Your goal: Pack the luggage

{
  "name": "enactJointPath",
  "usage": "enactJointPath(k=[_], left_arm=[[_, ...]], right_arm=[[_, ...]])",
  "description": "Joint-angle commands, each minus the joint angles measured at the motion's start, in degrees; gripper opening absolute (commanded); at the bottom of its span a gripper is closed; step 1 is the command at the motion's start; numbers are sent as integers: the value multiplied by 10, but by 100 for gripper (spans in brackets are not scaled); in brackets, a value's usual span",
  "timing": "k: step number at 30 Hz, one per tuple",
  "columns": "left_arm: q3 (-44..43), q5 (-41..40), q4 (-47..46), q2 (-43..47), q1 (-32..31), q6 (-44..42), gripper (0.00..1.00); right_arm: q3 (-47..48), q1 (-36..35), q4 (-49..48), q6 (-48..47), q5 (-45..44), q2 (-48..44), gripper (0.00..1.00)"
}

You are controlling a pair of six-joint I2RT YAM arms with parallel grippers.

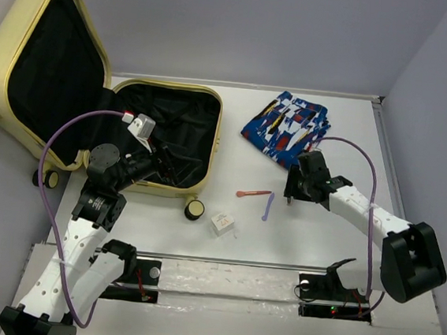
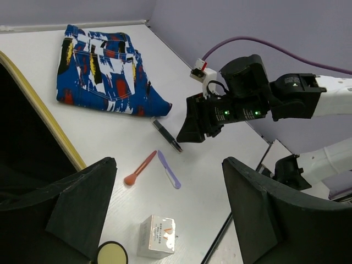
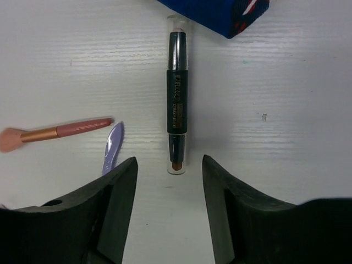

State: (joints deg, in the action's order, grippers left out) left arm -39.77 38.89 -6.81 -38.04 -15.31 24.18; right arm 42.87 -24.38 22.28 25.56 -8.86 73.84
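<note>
The luggage (image 1: pixel 31 8), a pale yellow suitcase, lies open at the left with its lid up and black lining showing. Its rim (image 2: pixel 45 110) and a wheel (image 2: pixel 112 253) show in the left wrist view. My left gripper (image 1: pixel 159 163) (image 2: pixel 168 165) is open and empty over the suitcase's near right corner. My right gripper (image 1: pixel 291 193) (image 3: pixel 169 160) is open, low over the table, its jaws on either side of the near end of a dark makeup stick (image 3: pixel 177 96) (image 2: pixel 168 136) without touching it.
Folded blue patterned shorts (image 1: pixel 287 126) (image 2: pixel 104 69) lie at the back right. A pink brush (image 1: pixel 254 193) (image 3: pixel 55 132), a purple spatula (image 1: pixel 268 207) (image 3: pixel 112 146) and a small white box (image 1: pixel 222 224) (image 2: pixel 157 236) lie mid-table. Walls stand close on both sides.
</note>
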Motion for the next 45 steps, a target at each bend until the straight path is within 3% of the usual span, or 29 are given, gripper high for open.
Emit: enactJointPath(k=[1, 9, 12, 13, 15, 20, 24, 26, 33, 34, 35, 37, 40, 45], left_arm=[[4, 2, -11, 9, 0, -10, 89], [5, 0, -8, 12, 0, -12, 88], [4, -2, -7, 13, 0, -12, 87], [5, -2, -7, 14, -1, -12, 87], [4, -3, -7, 14, -1, -12, 87], [5, -4, -7, 13, -2, -12, 87], [4, -4, -8, 12, -2, -9, 85], [5, -6, -8, 13, -2, -9, 84], [0, -42, 8, 21, 0, -14, 78], [0, -45, 8, 23, 1, -14, 77], [0, -46, 10, 23, 2, -15, 75], [0, -51, 12, 24, 3, -17, 74], [0, -52, 14, 25, 3, -16, 73], [-2, -54, 15, 28, 1, -16, 71]], right_arm=[[19, -11, -44, 5, -36, 45, 54], [47, -16, -57, 12, -41, 118, 40], [50, -16, -58, 16, -48, 138, 29], [49, -16, -58, 19, -49, 137, 16], [47, -16, -58, 19, -56, 126, 8], [57, -44, -30, 7, -57, 47, 7], [99, -81, -55, 1, 24, 3, 7], [128, -98, -85, -1, 55, 28, 7], [396, -176, -161, 11, 176, 233, 7], [427, -182, -170, 23, 197, 259, 9], [485, -182, -176, 41, 219, 283, 33], [540, -182, -178, 62, 270, 341, 57], [518, -182, -180, 52, 260, 330, 73], [344, -187, -166, -2, 217, 209, 86]])
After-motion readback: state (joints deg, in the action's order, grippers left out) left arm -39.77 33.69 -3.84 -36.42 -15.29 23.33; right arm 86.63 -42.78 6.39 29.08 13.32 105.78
